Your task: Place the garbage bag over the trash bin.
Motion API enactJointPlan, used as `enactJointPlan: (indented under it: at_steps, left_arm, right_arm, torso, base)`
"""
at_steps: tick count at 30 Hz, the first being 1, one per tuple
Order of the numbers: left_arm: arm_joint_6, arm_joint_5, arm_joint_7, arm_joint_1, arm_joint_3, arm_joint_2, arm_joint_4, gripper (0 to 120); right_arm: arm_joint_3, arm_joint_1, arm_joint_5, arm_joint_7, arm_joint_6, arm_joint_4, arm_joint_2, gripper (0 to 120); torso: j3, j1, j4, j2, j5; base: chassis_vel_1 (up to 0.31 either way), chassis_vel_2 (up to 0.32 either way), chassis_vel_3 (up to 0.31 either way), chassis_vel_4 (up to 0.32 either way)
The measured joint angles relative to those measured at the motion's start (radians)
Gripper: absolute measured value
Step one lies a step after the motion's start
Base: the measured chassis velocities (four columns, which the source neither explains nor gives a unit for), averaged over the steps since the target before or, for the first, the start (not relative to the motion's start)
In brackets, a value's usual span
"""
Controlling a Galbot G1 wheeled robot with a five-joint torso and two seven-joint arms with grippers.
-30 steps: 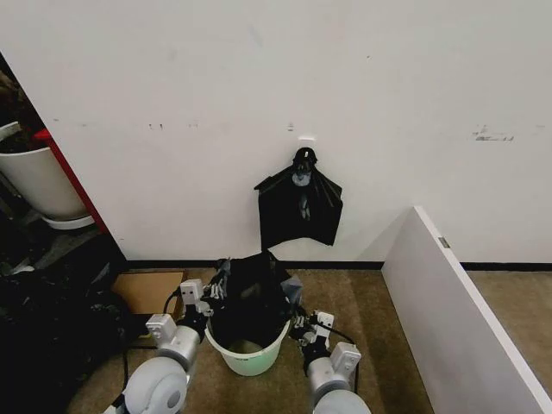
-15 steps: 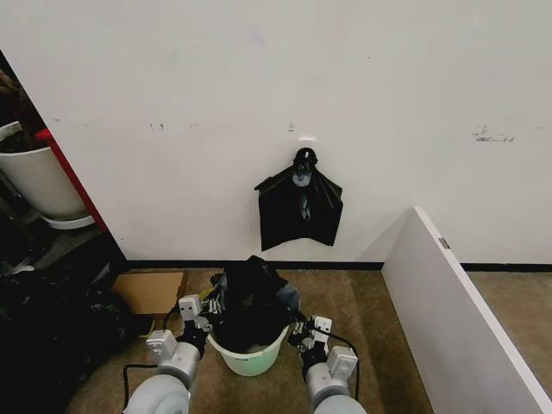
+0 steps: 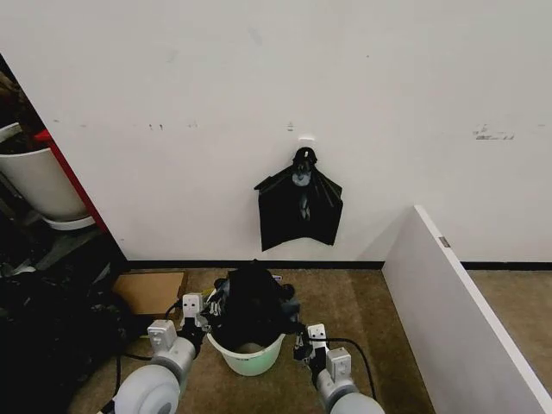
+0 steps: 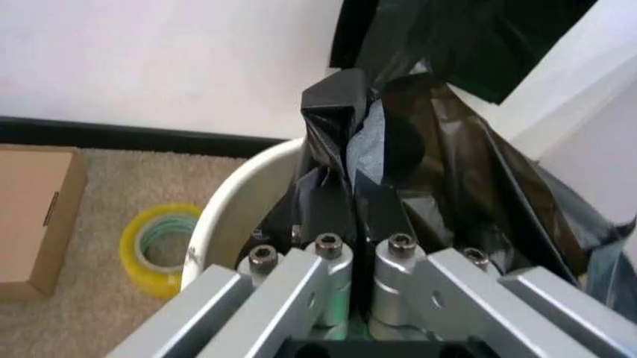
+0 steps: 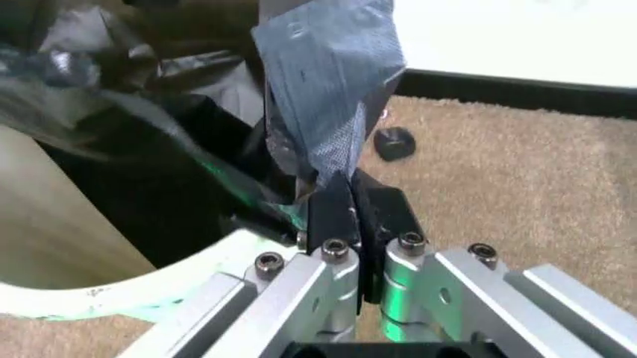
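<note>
The trash bin is a small cream-white bucket standing on the carpet in front of the wall. The garbage bag, black and crinkly, stands bunched up out of the bin's mouth and hides most of the rim. My left gripper is at the bin's left side, shut on the bag's edge. In the left wrist view that gripper pinches a fold of the garbage bag just inside the trash bin's rim. My right gripper, seen close in the right wrist view, is shut on the garbage bag's opposite edge beside the trash bin's rim.
A flat bunch of black bags hangs from a wall hook above the bin. A white panel runs along the right. A cardboard box and a yellow tape roll lie left of the bin. A white tub stands far left.
Both grippers have come lower and nearer along the bin's sides, holding the bag. The bag's bunched top sits a little lower over the bin.
</note>
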Motion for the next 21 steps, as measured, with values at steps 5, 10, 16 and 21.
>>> enactJointPlan:
  at_steps: [5,10,16,21]
  left_arm:
    - [0.012,-0.001,-0.016,0.04,-0.004,0.013,-0.014,0]
    - [0.029,0.001,-0.02,0.077,-0.013,0.028,-0.024,0]
    - [0.063,0.001,-0.023,0.107,-0.023,0.052,-0.044,0]
    - [0.081,0.001,-0.027,0.124,-0.027,0.07,-0.045,0]
  right_arm:
    - [-0.01,0.014,0.055,0.032,-0.069,0.039,-0.036,0]
    - [-0.023,0.038,0.118,0.047,-0.137,0.061,-0.072,0]
    - [-0.046,0.069,0.168,0.063,-0.211,0.07,-0.093,0]
    - [-0.051,0.08,0.196,0.066,-0.268,0.087,-0.108,0]
  torso:
    - [0.0,0.0,0.0001,0.0,-0.001]
    - [0.0,0.0,0.0001,0.0,-0.001]
    - [0.0,0.0,0.0002,0.0,-0.0009]
    - [0.0,0.0,0.0002,0.0,-0.0009]
  base:
    - [0.0,0.0,0.0,0.0]
    - [0.0,0.0,0.0,0.0]
    - [0.0,0.0,0.0,0.0]
    - [0.0,0.0,0.0,0.0]
